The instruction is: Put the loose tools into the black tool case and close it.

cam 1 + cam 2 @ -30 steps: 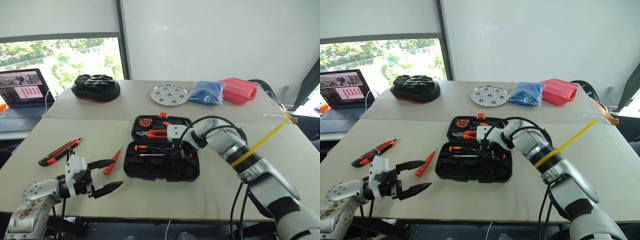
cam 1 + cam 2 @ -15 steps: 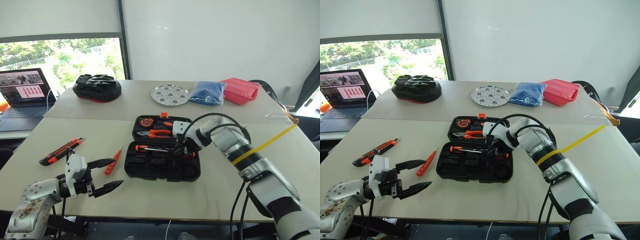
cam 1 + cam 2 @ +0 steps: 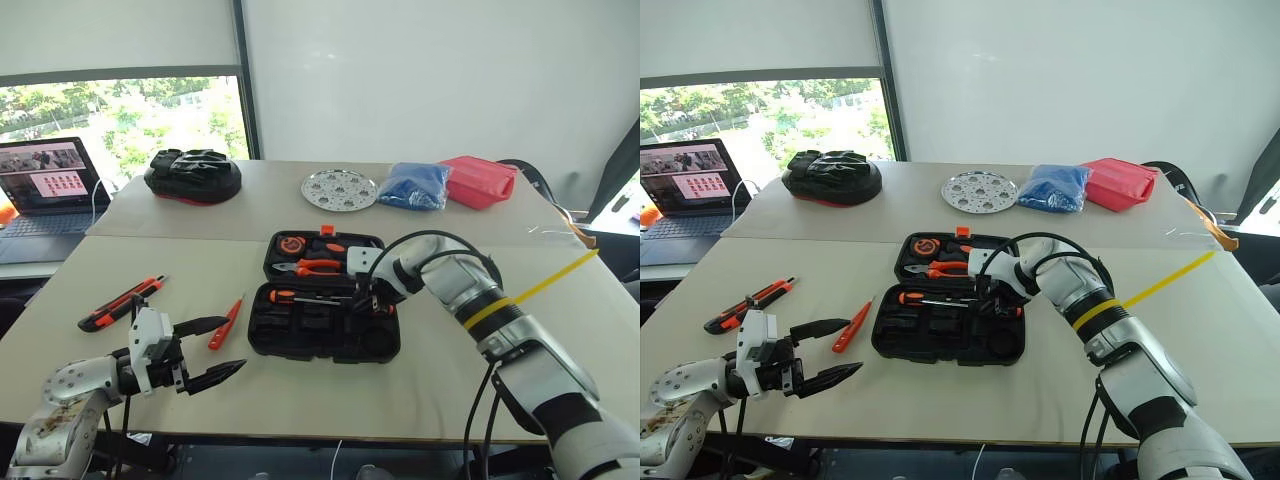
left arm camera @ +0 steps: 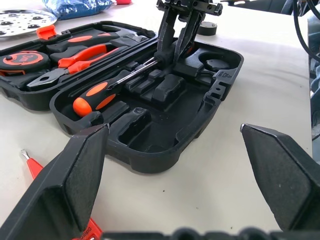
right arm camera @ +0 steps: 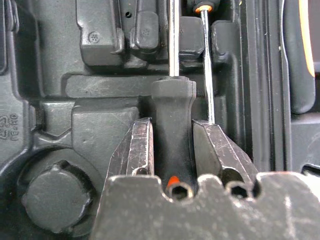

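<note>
The black tool case (image 3: 300, 340) lies open mid-table. My right gripper (image 3: 362, 300) reaches down into its front half and is shut on the black handle of a screwdriver (image 5: 172, 107), whose shaft runs along a recess. A second screwdriver (image 3: 298, 297) lies in the case beside it. On the table to the left lie the orange-and-black utility knife (image 3: 120, 303) and the slim orange tester pen (image 3: 226, 323). A small dark roll (image 4: 206, 28) sits on the table to the right of the case. My left gripper (image 3: 235, 344) hovers open near the front edge, just short of the pen.
The case's far half holds orange-handled pliers (image 3: 310, 267) and a tape measure (image 3: 291, 244). At the back stand a laptop (image 3: 45, 185), a black lumpy bag (image 3: 192, 175), a perforated metal disc (image 3: 338, 189), a blue bag (image 3: 414, 185) and a red object (image 3: 478, 180).
My right wrist has swung slightly to the right over the case, still gripping the screwdriver. The left arm has stayed put.
</note>
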Controlling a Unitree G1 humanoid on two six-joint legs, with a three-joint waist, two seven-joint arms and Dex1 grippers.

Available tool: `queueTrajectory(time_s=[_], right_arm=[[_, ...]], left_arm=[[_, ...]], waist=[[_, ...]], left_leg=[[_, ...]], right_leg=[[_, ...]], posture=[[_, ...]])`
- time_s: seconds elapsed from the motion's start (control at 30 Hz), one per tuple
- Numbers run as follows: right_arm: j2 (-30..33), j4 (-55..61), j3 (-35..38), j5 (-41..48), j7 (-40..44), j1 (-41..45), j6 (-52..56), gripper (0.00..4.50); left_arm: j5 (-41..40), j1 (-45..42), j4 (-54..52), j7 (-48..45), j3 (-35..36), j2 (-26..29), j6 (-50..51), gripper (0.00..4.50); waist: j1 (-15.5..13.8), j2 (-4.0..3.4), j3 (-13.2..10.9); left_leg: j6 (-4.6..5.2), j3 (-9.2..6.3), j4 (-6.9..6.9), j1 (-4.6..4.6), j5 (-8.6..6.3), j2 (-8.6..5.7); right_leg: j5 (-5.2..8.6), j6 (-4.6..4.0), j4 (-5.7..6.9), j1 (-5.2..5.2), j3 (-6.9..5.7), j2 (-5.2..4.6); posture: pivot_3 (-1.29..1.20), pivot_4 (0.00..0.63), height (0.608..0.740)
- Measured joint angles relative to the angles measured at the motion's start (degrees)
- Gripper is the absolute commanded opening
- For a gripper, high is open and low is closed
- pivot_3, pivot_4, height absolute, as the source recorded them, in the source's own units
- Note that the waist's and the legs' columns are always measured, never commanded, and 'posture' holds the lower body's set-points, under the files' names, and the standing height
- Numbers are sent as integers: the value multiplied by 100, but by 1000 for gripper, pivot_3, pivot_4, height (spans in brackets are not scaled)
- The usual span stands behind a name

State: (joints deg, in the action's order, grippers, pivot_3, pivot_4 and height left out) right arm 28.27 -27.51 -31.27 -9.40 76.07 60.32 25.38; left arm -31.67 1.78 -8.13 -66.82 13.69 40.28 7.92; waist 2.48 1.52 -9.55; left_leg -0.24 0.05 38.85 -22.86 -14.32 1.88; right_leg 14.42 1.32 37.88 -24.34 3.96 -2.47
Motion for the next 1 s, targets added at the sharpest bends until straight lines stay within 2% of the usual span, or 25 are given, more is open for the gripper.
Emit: queueTrajectory(time_s=[0.37,0.43,0.57,0.9,0.93,0.97,1.0], right_arm=[[-79,37,-35,-286,7,0,-332,822],[-100,46,-21,-287,7,-2,-330,1820],[-128,65,180,-257,-12,1,-313,2947],[22,400,563,406,620,5,3,2947],[19,434,591,428,627,6,32,2416],[3,445,624,476,612,6,49,2287],[-34,445,644,518,582,5,56,1909]], left_arm=[[0,22,-2,35,1,0,0,4500],[0,24,-2,36,1,0,0,4500],[0,41,-3,47,2,0,0,4500],[-1,83,-7,51,92,2,0,4500],[-1,81,-7,51,93,2,0,4500],[-1,80,-6,52,93,1,0,4500],[0,78,-6,53,93,1,0,4500]], waist=[[8,0,0],[8,0,0],[30,0,0],[8,-1,-1],[8,-1,-1],[9,-1,-1],[14,-1,-1]], left_leg=[[0,0,-2,2,0,1],[0,0,-2,2,0,1],[0,0,-5,3,0,3],[0,-1,-8,-2,0,3],[0,-1,-8,-1,0,3],[0,-1,-8,-1,0,3],[0,0,-8,-1,0,3]], right_leg=[[0,-1,0,0,0,1],[0,-1,0,0,0,1],[1,-2,0,-1,0,2],[1,-3,-4,-5,0,-1],[1,-3,-4,-4,0,-1],[1,-3,-4,-4,0,0],[1,-3,-3,-5,0,0]], posture=[[0,150,740],[0,150,740],[0,150,740],[0,150,740],[0,150,740],[0,150,740],[0,150,740]])
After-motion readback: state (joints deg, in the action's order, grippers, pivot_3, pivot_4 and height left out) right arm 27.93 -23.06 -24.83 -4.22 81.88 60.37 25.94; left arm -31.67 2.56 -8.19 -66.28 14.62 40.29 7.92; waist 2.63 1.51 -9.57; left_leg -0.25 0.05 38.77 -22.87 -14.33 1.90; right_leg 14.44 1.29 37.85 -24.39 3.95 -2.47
